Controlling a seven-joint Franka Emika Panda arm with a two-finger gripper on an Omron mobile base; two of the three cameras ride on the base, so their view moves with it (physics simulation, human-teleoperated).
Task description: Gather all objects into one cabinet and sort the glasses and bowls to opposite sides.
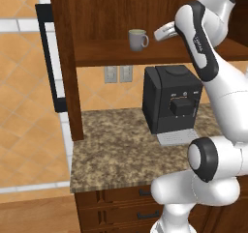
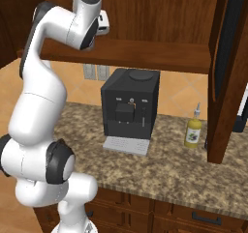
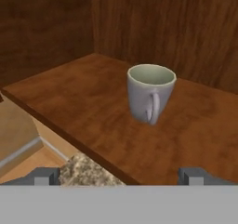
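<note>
mug: grey mug (image 3: 150, 95) stands upright on cabinet shelf (image 3: 93, 102), handle facing cam, nothing else near it
pincer: pincer (image 3: 118, 175) tips set wide apart, empty, short of mug, above shelf edge
step: prob. approach to grab mug
how: go straight in, centre mug betw. tips; handle faces the hand, so roll wrist or pinch rim/wall beside it; close only once tips straddle wall
risk: nudge could tip mug or slide it back
below: coffee machine (image 1: 172, 99) on tabletop (image 1: 116, 154), keep elbow off it
</note>
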